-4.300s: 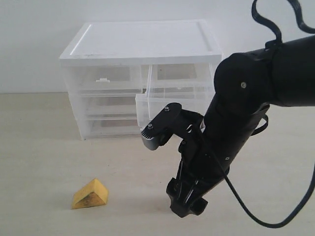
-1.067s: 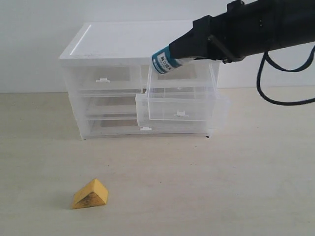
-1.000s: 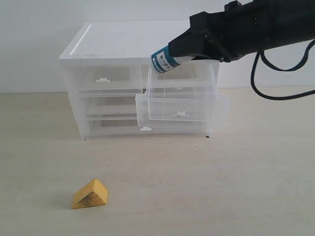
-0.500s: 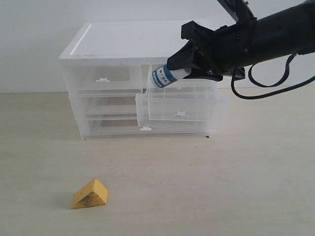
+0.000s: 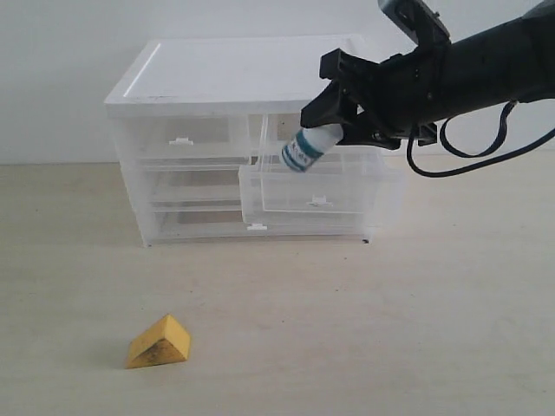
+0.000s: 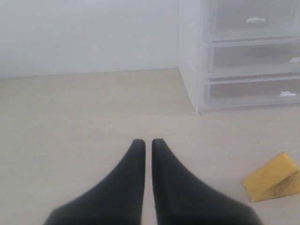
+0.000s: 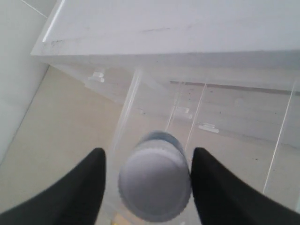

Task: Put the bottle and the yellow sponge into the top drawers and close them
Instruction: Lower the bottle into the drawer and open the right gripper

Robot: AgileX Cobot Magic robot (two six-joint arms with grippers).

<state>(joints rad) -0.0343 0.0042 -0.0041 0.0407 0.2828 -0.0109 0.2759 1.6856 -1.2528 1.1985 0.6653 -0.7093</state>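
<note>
- While the right gripper (image 7: pixel 150 153) is spread, the ribbed-capped bottle (image 7: pixel 154 187) hangs loose between its fingers, tilted above the clear plastic drawer (image 5: pixel 312 201).
- Left gripper (image 6: pixel 147 141) pinched together, empty; wedge sponge (image 6: pixel 273 178) nearby, edge cut off.

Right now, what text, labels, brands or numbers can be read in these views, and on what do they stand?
Small white pill bottle, teal-and-white label: too blurred to read.
White-topped clear plastic cabinet: no text visible.
Mustard-yellow wedge sponge: no text, only dark smudges.
</note>
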